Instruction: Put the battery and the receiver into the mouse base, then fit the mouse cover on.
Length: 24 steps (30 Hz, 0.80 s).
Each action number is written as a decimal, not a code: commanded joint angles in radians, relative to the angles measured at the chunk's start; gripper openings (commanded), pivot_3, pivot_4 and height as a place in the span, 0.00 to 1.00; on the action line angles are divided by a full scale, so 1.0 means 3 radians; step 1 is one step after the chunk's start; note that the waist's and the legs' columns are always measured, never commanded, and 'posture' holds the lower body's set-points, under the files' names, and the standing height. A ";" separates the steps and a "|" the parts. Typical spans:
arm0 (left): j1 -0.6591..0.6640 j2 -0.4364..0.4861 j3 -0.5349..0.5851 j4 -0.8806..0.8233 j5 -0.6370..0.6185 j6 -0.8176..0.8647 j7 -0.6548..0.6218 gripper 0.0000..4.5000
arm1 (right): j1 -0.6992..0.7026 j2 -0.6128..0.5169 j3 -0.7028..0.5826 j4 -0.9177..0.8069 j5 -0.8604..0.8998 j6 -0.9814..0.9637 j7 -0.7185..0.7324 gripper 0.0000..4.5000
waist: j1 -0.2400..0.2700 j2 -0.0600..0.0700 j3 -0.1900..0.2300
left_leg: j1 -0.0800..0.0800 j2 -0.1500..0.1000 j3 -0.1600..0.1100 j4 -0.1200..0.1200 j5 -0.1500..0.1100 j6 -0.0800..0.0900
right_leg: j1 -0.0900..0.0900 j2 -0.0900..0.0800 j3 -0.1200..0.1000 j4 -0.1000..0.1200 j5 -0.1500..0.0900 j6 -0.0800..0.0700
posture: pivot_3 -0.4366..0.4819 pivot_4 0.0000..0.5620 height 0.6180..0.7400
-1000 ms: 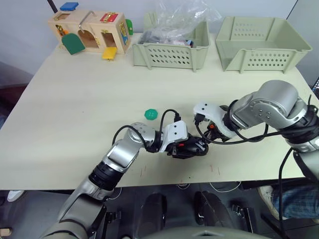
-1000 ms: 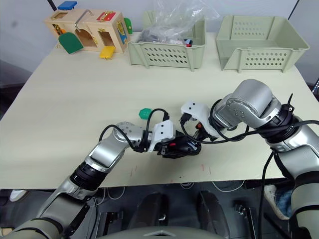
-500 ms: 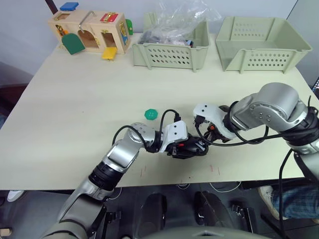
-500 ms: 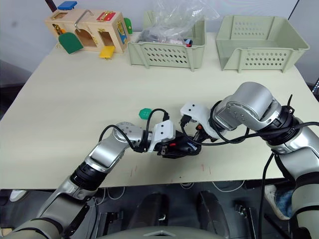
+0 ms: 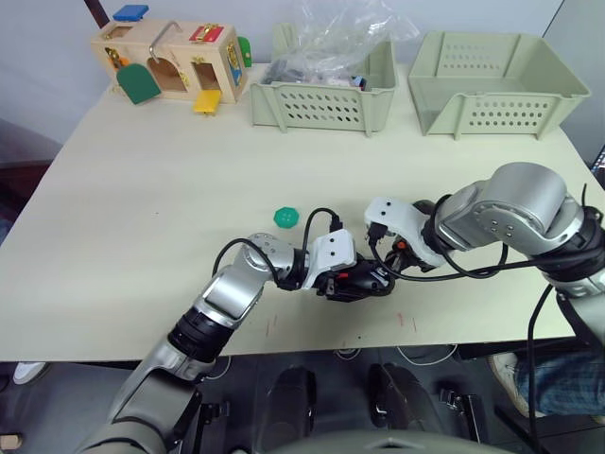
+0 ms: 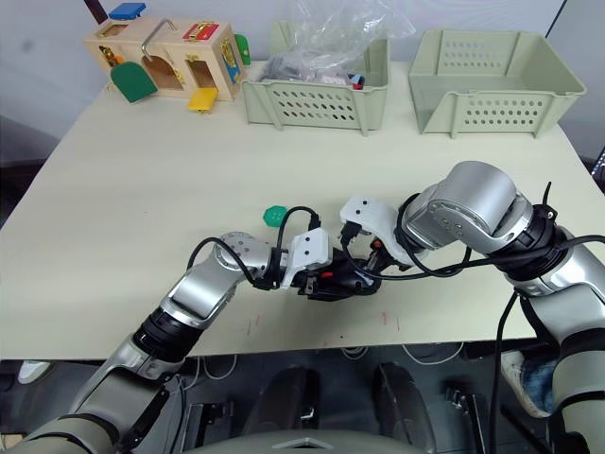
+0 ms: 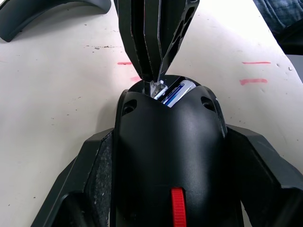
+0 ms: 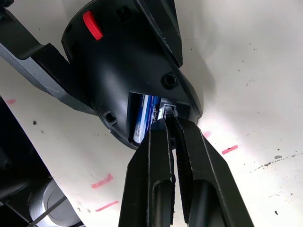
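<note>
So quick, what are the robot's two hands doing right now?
Left gripper: jaws shut on the mouse base, one at each side.
Right gripper: jaws shut on the receiver, at its slot beside the battery.

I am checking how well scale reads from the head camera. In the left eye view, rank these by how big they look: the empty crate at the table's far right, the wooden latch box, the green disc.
1. Empty crate
2. Wooden latch box
3. Green disc, far the smallest, though it lies nearer the camera than both.
</note>
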 commanded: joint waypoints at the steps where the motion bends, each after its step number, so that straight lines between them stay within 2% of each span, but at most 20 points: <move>1: -0.0005 -0.0019 -0.0014 -0.0131 0.0013 -0.0036 0.0016 0.64 | -0.0059 0.0000 0.0113 -0.0028 0.0109 0.0018 0.0112 0.00 | 0.0000 0.0000 0.0000 | 0.0000 0.0000 0.0000 0.0000 0.0000 0.0000 | 0.0000 0.0000 0.0000 0.0000 0.0000 0.0000 | 0.48 0.27 1.00; 19: 0.0025 -0.0026 -0.0018 -0.0160 0.0015 -0.0025 0.0038 0.64 | -0.0204 0.0189 0.0097 0.0316 0.0210 0.0018 0.0094 0.00 | -0.0003 0.0000 0.0000 | 0.0001 0.0000 0.0000 0.0000 0.0000 0.0000 | 0.0000 0.0000 0.0000 0.0001 0.0000 0.0000 | 0.48 0.27 1.00; 21: 0.0026 -0.0025 -0.0018 -0.0165 0.0015 -0.0021 0.0040 0.64 | -0.0299 0.0135 0.0304 0.0256 0.0181 0.0018 0.0175 0.00 | -0.0004 0.0002 0.0000 | 0.0001 0.0000 0.0000 0.0000 0.0000 0.0000 | 0.0000 0.0000 0.0000 0.0001 0.0000 0.0000 | 0.48 0.27 1.00; 24: 0.0027 -0.0024 -0.0018 -0.0173 0.0015 -0.0015 0.0042 0.64 | -0.0328 0.0119 0.0353 0.0294 0.0269 0.0018 0.0221 0.00 | 0.0000 0.0002 -0.0001 | 0.0000 0.0000 -0.0001 0.0000 0.0000 0.0000 | 0.0000 0.0000 -0.0001 0.0000 0.0000 0.0000 | 0.48 0.27 1.00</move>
